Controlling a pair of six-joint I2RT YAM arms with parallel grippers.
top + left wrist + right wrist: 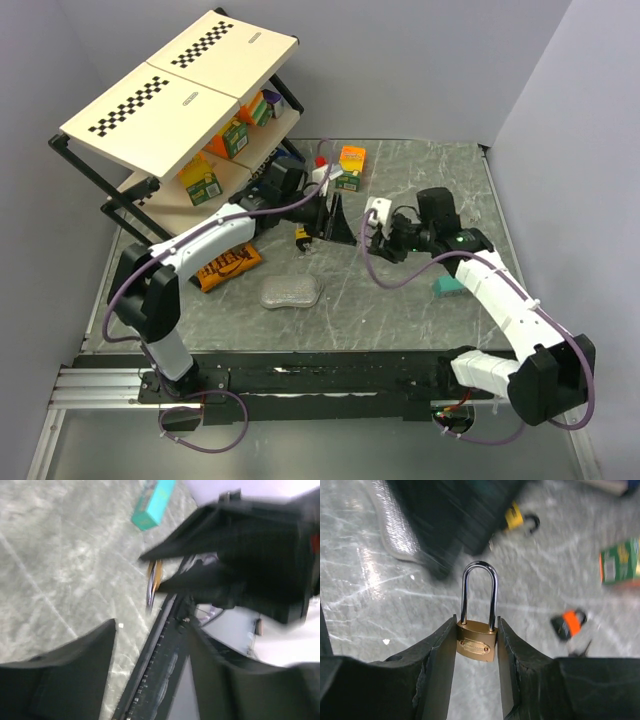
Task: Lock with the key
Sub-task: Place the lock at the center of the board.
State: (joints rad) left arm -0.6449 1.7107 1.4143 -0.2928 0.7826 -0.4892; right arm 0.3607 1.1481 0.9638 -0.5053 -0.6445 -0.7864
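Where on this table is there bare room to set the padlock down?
Bare marble tabletop lies between the silvery bumpy packet and the small teal box, and in the far right corner. Crowded beside the black-framed shelf rack.

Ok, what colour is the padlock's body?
The padlock body is brass gold, its shackle silver; best seen in the right wrist view, held in the right pincer.

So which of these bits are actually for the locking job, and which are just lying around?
For the job: brass padlock, held in the right gripper; yellow-capped key and orange-capped key (which fits, I can't tell); left gripper, open.
Just lying about: teal box; silver pouch; orange snack packet; crayon boxes on the shelf.
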